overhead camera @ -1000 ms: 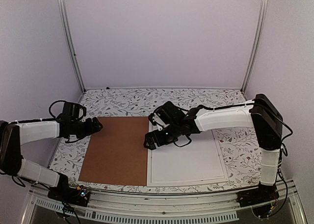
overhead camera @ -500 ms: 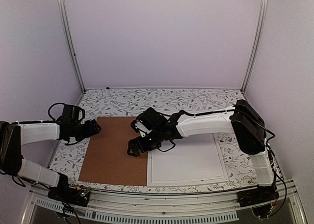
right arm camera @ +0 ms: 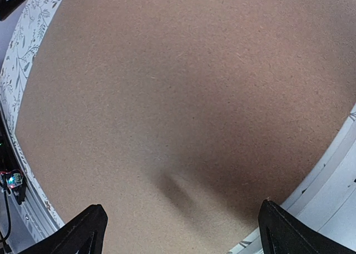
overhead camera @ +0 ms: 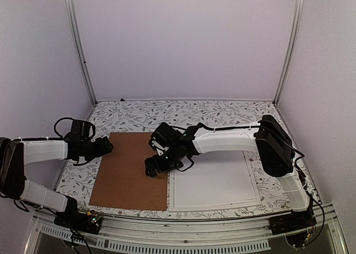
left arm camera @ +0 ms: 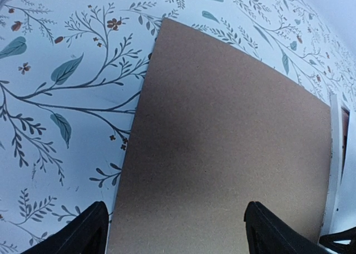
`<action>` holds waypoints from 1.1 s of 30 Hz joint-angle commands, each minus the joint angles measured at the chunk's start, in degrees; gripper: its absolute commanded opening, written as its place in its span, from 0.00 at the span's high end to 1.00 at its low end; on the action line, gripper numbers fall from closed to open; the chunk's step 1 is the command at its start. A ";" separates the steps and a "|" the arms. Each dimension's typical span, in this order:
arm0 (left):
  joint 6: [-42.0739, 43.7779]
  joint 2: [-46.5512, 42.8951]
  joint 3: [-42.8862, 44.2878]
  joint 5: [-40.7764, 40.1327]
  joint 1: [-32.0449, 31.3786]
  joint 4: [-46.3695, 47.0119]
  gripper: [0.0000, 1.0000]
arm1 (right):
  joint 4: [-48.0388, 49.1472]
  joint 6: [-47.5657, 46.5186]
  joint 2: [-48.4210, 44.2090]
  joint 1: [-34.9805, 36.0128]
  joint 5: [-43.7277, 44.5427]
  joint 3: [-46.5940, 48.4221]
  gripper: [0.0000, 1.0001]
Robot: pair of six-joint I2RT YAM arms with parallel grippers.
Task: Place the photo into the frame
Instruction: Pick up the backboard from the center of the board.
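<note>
The photo is not in view. The white frame (overhead camera: 214, 182) lies flat at the right of the table, white all over from above. Its edge also shows in the left wrist view (left arm camera: 335, 154) and in the right wrist view (right arm camera: 334, 181). A plain brown backing board (overhead camera: 133, 170) lies flat just left of it. My left gripper (overhead camera: 107, 145) is open and empty at the board's far left edge, with the board between its tips (left arm camera: 175, 237). My right gripper (overhead camera: 151, 169) is open and empty low over the board's right side (right arm camera: 186, 234), close to the frame's left edge.
The table (overhead camera: 167, 112) has a leaf-patterned cover. Metal posts (overhead camera: 78, 42) stand at the back corners and purple walls close in the back and sides. A metal rail (overhead camera: 183, 237) runs along the near edge.
My right gripper has swung left, from over the frame's far left corner to over the brown board's right side. My left gripper has drawn back slightly to the left.
</note>
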 commanded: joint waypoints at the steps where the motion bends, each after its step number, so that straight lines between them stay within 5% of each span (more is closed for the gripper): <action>1: 0.00 0.31 -1.20 -0.68 0.69 1.30 0.13 | -8.68 1.81 1.20 -0.91 6.79 -0.12 0.01; 9: 0.22 0.30 -2.25 -0.36 0.59 1.33 0.13 | -10.96 1.92 -0.99 -2.79 11.24 -2.27 0.01; 33: -2.31 1.27 -5.53 1.45 0.90 1.23 0.13 | 9.31 9.14 -0.15 -3.28 -7.55 -10.54 0.01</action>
